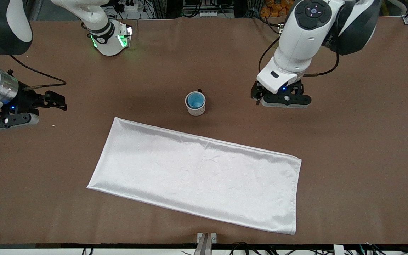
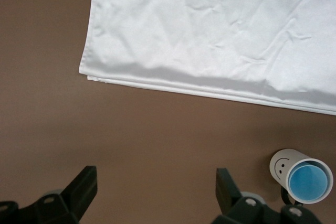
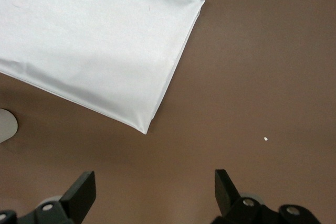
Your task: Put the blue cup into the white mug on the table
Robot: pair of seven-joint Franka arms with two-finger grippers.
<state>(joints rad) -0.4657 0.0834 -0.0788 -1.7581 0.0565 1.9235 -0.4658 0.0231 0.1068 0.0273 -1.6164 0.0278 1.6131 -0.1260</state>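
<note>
The white mug (image 1: 196, 109) stands upright on the brown table (image 1: 349, 170), just farther from the front camera than the white cloth. The blue cup (image 1: 195, 100) sits inside it. Both show in the left wrist view, the mug (image 2: 283, 163) with a small smiley face and the cup (image 2: 310, 183) in it. My left gripper (image 1: 284, 100) is open and empty over bare table beside the mug, toward the left arm's end; its fingers (image 2: 84, 184) stand wide apart. My right gripper (image 1: 11, 118) is open and empty over the table at the right arm's end, its fingers (image 3: 81, 187) wide apart.
A white satin cloth (image 1: 197, 173) lies flat across the middle of the table, nearer the front camera than the mug; it shows in both wrist views (image 2: 220, 30) (image 3: 89, 45). A tiny white speck (image 1: 54, 125) lies near my right gripper.
</note>
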